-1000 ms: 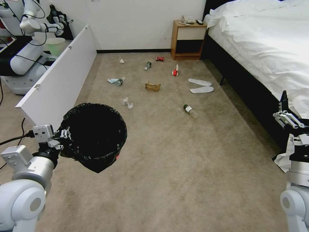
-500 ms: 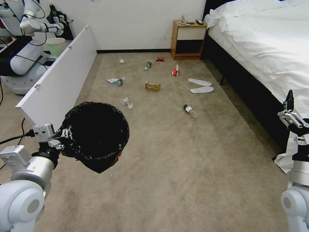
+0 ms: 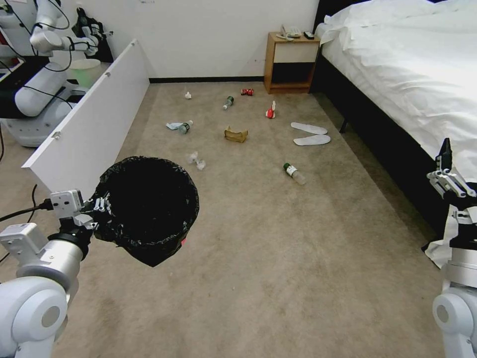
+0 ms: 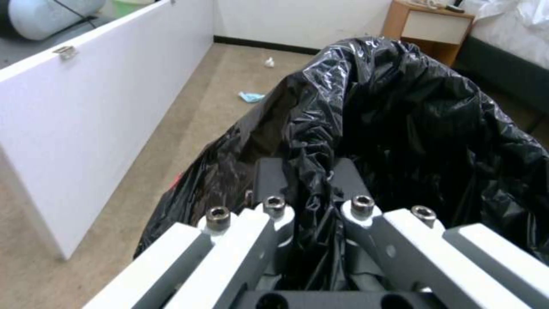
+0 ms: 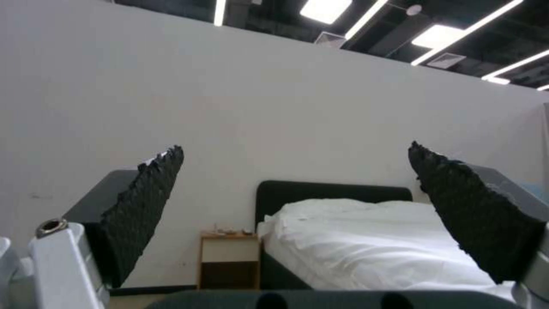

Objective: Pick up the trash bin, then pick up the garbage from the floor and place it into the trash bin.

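A beige carpet floor [image 3: 278, 248] lies beside a white bed [image 3: 397, 64], the garbage [image 3: 236, 133] scattered across its far half. The left gripper [image 3: 102, 206] is clamped on the rim of the bag-lined trash bin [image 3: 146, 209], held above the carpet. The right gripper [image 3: 447, 169], fingers spread apart, hangs near the bed.

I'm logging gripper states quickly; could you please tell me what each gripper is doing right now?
Left gripper: shut on the trash bin, pinching its bag-lined rim.
Right gripper: open, holding nothing.
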